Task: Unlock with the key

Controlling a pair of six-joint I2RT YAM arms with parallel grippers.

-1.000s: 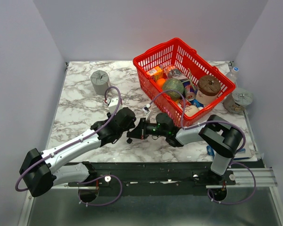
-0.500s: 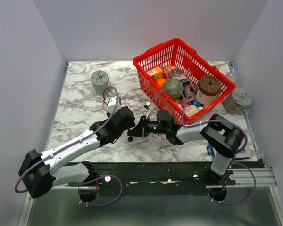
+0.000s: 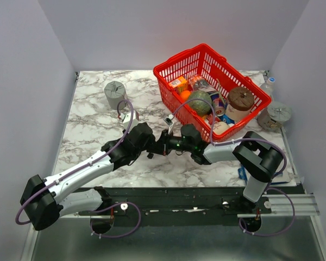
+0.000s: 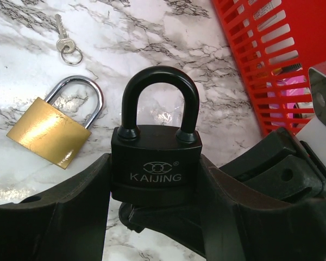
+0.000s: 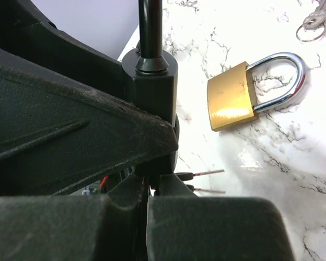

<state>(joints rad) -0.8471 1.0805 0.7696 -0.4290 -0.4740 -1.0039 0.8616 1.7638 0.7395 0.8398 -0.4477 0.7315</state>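
Your right hand (image 5: 148,187) is pinched fully shut at the foot of the black padlock (image 4: 155,163), which is not yet open.

Your left hand (image 4: 152,182) stands part open and clamps the padlock's body upright. Its hoop sits in both holes, so I judge that the whole unlocking is left to do. Only the right wrist view shows the key (image 5: 204,173), a thin silver sliver with a dark end just beside your right fingertips. I cannot tell whether it is gripped or in the keyhole. The left wrist view hides it behind the lock, but shows the lock's face squarely. Beyond, a brass padlock (image 4: 49,133) and a ring of keys (image 4: 65,46) lie on the bench (image 4: 152,32), with the red basket (image 4: 315,32) to the right. The top view shows only the two hands meeting.
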